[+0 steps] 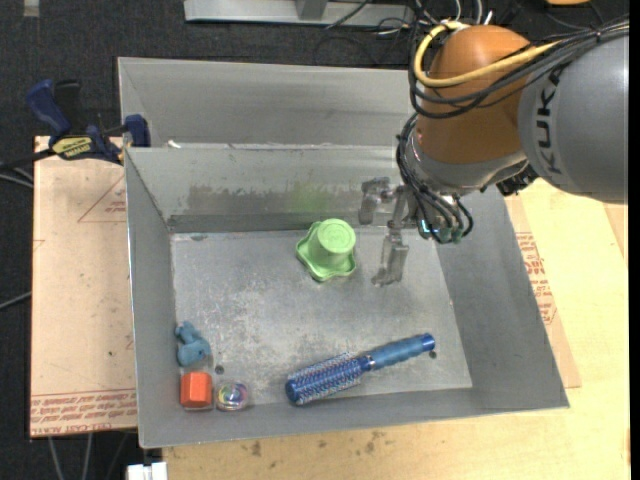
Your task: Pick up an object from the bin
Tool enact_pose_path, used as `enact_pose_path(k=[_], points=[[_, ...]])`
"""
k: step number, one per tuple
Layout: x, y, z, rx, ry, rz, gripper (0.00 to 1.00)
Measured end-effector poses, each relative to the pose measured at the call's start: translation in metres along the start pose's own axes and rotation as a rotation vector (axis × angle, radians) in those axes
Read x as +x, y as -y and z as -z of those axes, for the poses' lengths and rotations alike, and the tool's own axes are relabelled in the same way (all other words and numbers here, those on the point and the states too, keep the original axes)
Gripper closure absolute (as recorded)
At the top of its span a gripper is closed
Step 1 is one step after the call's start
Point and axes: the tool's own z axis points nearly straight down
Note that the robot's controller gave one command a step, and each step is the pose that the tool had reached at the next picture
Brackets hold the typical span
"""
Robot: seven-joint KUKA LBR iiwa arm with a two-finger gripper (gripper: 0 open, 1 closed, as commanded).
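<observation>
My gripper point(379, 247) hangs over the back right part of the bin, its two metal fingers point(391, 262) spread open with nothing between them. Just to its left a light green plastic cup point(327, 250) stands on the bin floor, close to the fingers but apart from them. Toward the front, a blue hairbrush point(360, 366) lies slantwise with its handle pointing right.
In the front left corner sit a small blue figure point(190, 345), an orange block point(196, 389) and a small shiny ball point(232, 396). The arm with its orange cover and cables reaches in from the upper right.
</observation>
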Motion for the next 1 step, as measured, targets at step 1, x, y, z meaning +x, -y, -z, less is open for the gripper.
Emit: enact_pose_path(k=[1], points=[[-0.0254,-0.0245,-0.1058,-0.002,0.008,-0.025,0.0]])
